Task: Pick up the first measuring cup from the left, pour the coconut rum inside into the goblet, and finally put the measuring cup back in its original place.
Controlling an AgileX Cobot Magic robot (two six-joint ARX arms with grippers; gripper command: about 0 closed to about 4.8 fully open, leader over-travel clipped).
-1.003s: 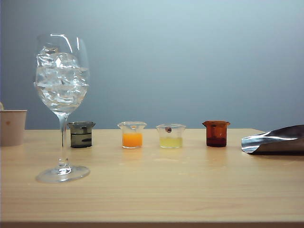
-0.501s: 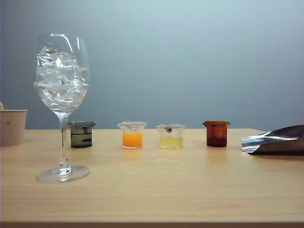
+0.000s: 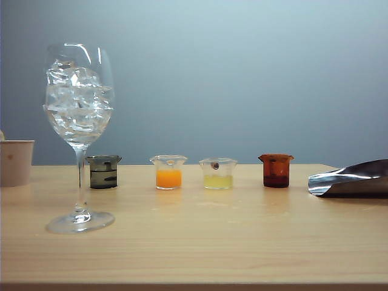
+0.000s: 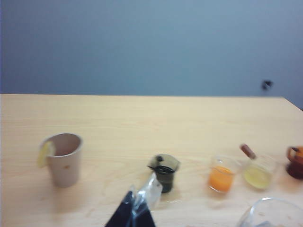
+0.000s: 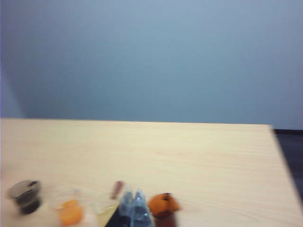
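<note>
Item: smoky-grey measuring cup, leftmost of the row, just behind the goblet stem. Left gripper clenched, empty, near side of it; right gripper also pinched. You open wide, approach level, clear the stem.

Soft, even light fills the scene, falling mostly from above; the grey-blue wall is brightest near the top middle and dims toward the edges. The exterior view is sharp: the goblet carries thin white glints on its rim and ice, and the cups cast only faint, short shadows on the table. Both wrist views are soft with blur, the right more so, smearing the amber-brown cup and the left gripper tips.
</note>
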